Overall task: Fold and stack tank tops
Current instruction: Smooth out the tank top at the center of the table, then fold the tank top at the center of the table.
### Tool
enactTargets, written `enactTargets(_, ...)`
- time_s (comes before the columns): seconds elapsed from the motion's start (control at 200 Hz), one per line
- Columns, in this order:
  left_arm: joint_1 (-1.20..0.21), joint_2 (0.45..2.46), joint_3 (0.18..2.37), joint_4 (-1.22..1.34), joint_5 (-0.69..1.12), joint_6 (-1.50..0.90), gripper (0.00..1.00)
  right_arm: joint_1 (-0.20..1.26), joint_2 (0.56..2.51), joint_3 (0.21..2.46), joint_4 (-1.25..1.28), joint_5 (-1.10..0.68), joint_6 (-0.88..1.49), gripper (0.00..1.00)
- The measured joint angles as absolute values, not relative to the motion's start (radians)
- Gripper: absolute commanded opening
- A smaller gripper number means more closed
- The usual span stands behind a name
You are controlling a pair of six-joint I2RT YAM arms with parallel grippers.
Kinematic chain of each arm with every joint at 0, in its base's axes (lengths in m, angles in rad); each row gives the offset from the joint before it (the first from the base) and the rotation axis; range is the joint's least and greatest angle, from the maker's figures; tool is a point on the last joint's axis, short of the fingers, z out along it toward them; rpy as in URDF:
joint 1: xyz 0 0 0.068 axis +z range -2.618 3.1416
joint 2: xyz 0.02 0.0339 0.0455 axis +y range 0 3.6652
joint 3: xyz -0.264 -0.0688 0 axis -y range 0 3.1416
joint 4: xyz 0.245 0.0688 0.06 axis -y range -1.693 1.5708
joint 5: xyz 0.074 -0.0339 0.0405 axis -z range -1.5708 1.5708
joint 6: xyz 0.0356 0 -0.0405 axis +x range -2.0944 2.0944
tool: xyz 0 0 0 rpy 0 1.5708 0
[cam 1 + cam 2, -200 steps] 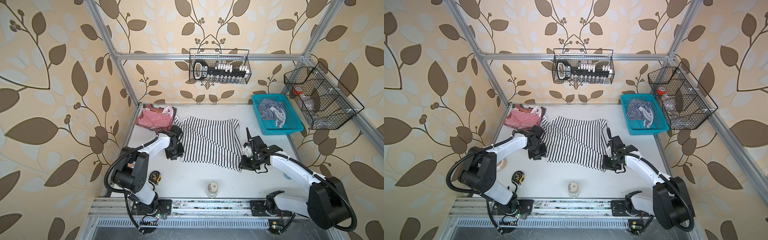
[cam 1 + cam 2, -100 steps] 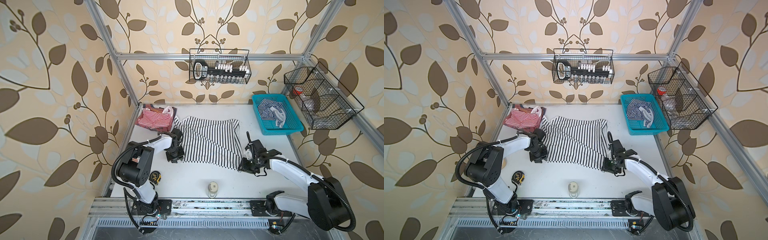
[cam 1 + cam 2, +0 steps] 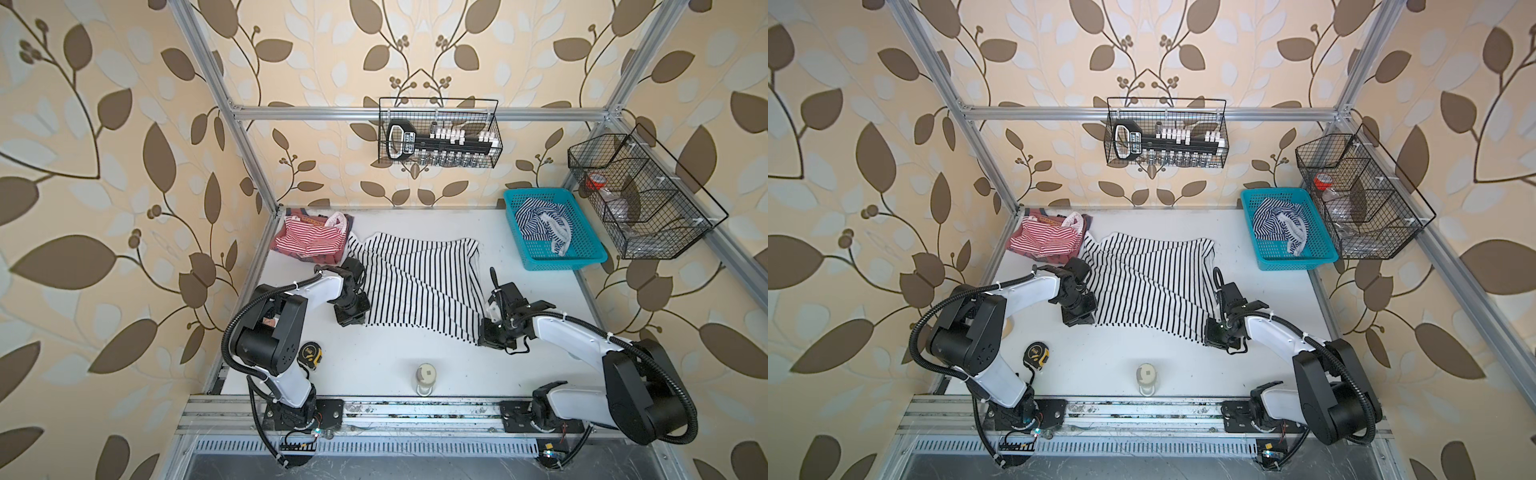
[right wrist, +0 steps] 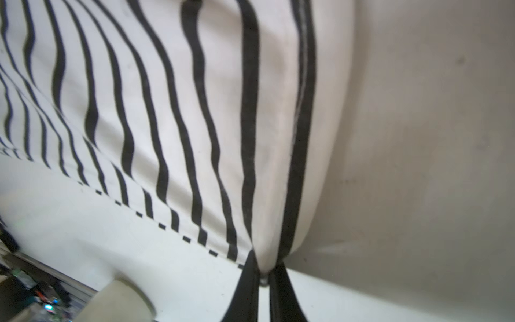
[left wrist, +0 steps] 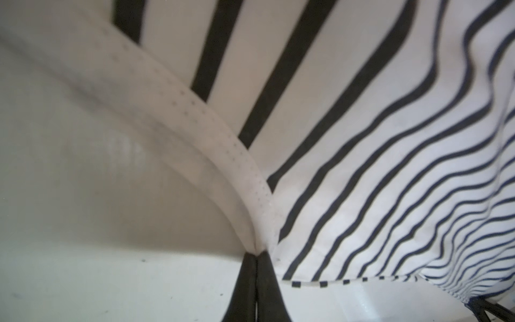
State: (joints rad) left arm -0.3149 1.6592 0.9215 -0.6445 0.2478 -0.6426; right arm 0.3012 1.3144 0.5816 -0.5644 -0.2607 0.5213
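Folding is barely starting: white black-striped cloth tank top [image 3: 415, 286] is lying spread on the surface [image 3: 395, 357], left tool [image 5: 256, 248] and right tool [image 4: 264, 267] each clamping shut on a near corner; red-and-white top [image 3: 309, 243] is sitting beside it, navy-striped top [image 3: 540, 224] waiting in blue plastic basket [image 3: 552, 262].

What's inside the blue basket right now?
A crumpled navy-and-white striped tank top lies in the blue basket, with part of the basket floor bare beside it. Anything under the cloth is covered.
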Motion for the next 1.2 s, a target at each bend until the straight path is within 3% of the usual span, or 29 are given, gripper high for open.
enactTargets(0.23, -0.334, 1.579, 0.848, -0.645, 0.251, -0.669, 0.00, 0.301, 1.326, 0.746, -0.701, -0.189, 0.444, 0.00)
enactTargets(0.465, -0.352, 1.375, 0.802, -0.704, 0.252, -0.715, 0.00, 0.305, 1.347, 0.843, -0.839, -0.099, 0.351, 0.22)
enactTargets(0.625, -0.379, 1.323, 0.780, -0.706, 0.253, -0.743, 0.00, 0.328, 1.390, 0.841, -0.886, -0.081, 0.331, 0.27)
enactTargets(1.2, -0.408, 1.330, 0.715, -0.702, 0.258, -0.770, 0.00, 0.359, 1.263, 0.726, -0.842, -0.094, 0.470, 0.31)
